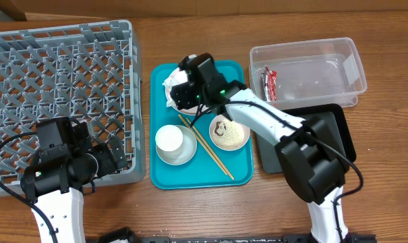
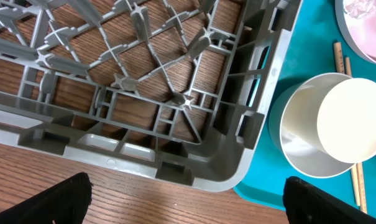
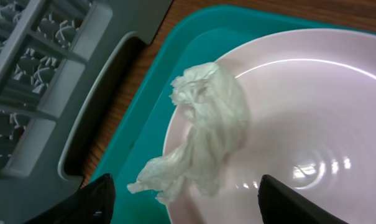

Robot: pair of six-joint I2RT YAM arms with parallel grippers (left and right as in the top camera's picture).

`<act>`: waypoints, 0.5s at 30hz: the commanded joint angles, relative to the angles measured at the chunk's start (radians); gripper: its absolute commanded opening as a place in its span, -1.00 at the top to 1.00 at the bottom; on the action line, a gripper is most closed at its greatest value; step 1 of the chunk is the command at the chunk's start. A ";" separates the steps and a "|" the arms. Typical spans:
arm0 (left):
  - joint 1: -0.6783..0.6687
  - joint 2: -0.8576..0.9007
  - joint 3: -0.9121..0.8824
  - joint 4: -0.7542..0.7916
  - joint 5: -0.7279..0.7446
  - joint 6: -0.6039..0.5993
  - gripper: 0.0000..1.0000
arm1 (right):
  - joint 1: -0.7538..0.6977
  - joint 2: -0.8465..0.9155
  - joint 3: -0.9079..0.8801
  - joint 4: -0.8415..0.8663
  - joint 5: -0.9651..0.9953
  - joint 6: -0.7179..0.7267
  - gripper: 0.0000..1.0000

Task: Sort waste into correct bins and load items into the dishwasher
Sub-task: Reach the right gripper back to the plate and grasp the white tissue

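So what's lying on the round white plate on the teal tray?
A crumpled white paper napkin lies on the round white plate, its tail drooping over the rim toward the teal tray. The visible rest is bare; overhead, the right gripper covers most of it.

Wood-grain table (image 1: 386,196), mid-brown w/ darker streaks, shows between and around the things on it in the overhead view. Pale tan strip (image 1: 55,9) runs along far edge at top. Soft, even light.
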 commanded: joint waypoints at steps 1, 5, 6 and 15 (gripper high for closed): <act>0.008 0.004 0.023 0.004 0.011 0.011 -1.00 | 0.019 0.036 0.018 0.018 0.032 0.000 -0.44; 0.008 0.004 0.023 0.004 0.011 0.012 -1.00 | 0.022 0.076 0.018 0.016 0.055 0.004 -0.33; 0.008 0.004 0.023 0.004 0.011 0.012 -1.00 | 0.022 0.083 0.018 0.011 0.055 0.005 -0.21; 0.008 0.004 0.023 0.004 0.011 0.012 -1.00 | 0.022 0.085 0.020 0.019 0.055 0.004 0.92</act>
